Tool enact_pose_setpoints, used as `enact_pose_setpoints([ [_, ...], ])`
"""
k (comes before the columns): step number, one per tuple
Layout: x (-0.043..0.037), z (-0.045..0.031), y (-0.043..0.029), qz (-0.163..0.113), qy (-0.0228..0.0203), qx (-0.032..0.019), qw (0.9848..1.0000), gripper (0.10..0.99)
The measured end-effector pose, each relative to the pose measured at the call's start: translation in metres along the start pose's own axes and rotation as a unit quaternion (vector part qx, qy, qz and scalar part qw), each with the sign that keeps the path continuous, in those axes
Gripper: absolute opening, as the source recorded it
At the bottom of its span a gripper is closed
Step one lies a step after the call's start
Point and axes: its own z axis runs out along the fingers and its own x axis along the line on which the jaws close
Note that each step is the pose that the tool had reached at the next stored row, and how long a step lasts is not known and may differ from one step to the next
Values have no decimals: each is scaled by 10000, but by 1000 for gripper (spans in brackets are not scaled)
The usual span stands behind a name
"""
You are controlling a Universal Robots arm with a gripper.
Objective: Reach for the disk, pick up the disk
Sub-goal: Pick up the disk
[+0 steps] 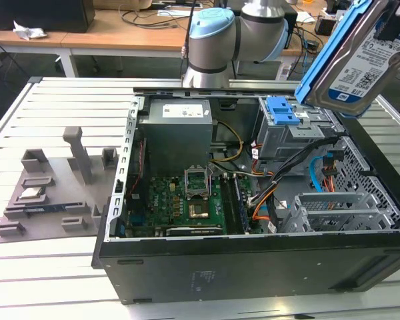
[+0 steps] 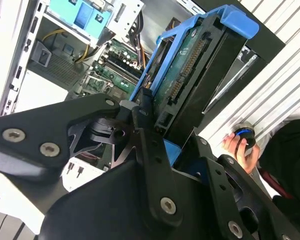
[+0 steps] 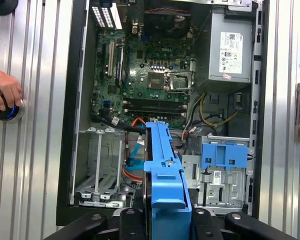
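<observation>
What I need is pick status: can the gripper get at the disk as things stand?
Yes, it seems so: the gripper is shut on the disk, holding it above the open computer case, with nothing between them.

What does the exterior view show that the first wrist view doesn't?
Exterior view alone: the disk's labelled face, held high above the open computer case, the robot arm, and a grey holder tray on the exterior view's left.

First wrist view alone: a person's hand on a round button beside the case, and the disk edge-on in its blue bracket.

Both: the motherboard, the power supply, and the blue latch on the drive cage.
</observation>
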Motion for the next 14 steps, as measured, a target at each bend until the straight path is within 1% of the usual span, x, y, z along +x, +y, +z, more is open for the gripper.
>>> enact_pose_setpoints([
  [3, 46, 0, 3, 0, 0, 0, 10000, 365],
  [7, 138, 2, 8, 0, 0, 0, 10000, 365],
  [14, 254, 5, 14, 0, 0, 0, 10000, 365],
])
